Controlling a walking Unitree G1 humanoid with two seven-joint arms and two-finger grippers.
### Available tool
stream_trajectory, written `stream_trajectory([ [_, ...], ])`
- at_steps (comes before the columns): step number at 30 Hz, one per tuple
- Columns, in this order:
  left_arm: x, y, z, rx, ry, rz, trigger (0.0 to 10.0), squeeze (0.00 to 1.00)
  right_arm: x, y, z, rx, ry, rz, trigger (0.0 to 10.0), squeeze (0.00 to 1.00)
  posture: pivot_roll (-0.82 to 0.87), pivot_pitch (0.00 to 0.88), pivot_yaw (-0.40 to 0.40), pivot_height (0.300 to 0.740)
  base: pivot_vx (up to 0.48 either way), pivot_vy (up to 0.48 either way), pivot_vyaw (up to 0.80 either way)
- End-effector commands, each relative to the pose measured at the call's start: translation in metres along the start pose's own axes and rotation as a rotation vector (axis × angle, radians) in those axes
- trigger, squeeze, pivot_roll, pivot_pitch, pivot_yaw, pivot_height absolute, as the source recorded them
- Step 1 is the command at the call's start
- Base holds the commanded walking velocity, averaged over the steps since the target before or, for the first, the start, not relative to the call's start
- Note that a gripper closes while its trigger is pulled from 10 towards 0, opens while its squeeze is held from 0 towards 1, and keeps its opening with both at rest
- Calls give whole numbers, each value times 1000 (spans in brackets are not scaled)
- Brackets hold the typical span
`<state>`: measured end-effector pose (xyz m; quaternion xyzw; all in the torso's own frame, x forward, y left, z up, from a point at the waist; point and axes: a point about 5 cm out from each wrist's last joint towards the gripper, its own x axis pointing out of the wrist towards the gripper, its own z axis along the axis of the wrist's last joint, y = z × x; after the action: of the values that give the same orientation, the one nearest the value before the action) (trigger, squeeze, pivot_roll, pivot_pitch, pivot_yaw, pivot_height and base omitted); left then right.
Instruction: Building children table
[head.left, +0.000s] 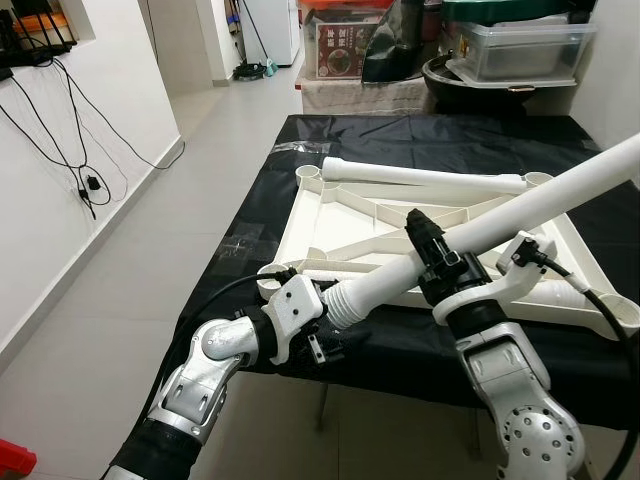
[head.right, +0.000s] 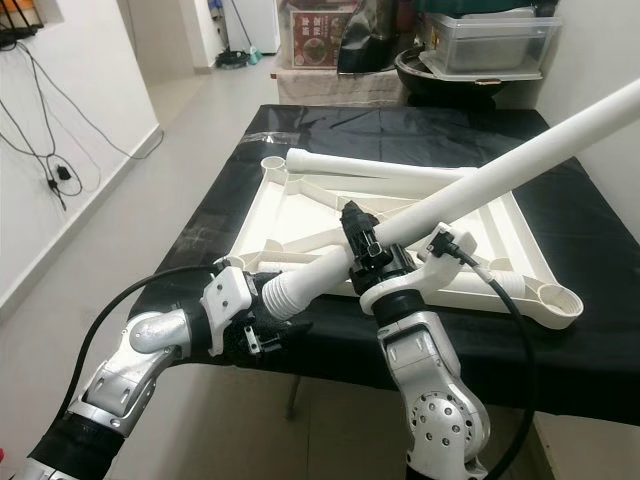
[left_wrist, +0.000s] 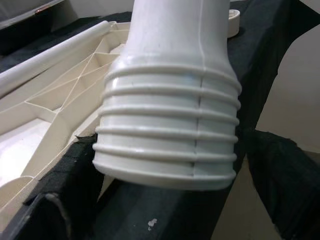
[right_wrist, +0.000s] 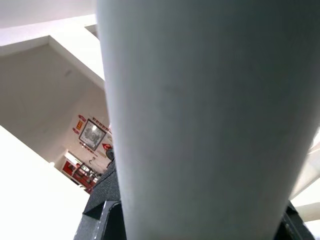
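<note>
A white children's table top (head.left: 330, 215) lies upside down on a black-covered table (head.left: 400, 135), with round sockets at its corners. My right gripper (head.left: 428, 248) is shut on a long white leg (head.left: 540, 200), holding it slanted over the top. The leg's ribbed threaded end (head.left: 347, 300) points down to the near left, close to a corner socket (head.left: 268, 283). My left gripper (head.left: 325, 345) is open just under that threaded end (left_wrist: 170, 125), its fingers (left_wrist: 47, 215) spread to either side. A second leg (head.left: 430, 178) rests across the far side, and a third (head.left: 555, 295) lies near the right front edge.
Tiled floor (head.left: 150, 260) runs along the table's left, next to a white wall with hanging cables (head.left: 85, 180). Boxes and a plastic container (head.left: 520, 45) stand beyond the table's far end. A red object (head.left: 12, 458) sits on the floor at the near left.
</note>
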<state>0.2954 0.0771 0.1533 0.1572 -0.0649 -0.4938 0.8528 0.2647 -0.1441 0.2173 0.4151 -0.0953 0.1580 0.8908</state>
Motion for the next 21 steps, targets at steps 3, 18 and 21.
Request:
stream_trajectory([
  [3,-9,7,-14,-3,78,39,10000,1000,3,5,10,8,-50,28,0,0,56,0,6,740,0,0,0],
  [18,-7,3,-15,-118,29,225,10000,0,9,-18,40,-453,-155,-173,10000,0,47,0,-8,740,0,0,0],
  [21,-4,-2,-11,-142,0,258,10000,0,8,-20,40,-570,-153,-196,10000,0,46,0,-15,740,0,0,533],
])
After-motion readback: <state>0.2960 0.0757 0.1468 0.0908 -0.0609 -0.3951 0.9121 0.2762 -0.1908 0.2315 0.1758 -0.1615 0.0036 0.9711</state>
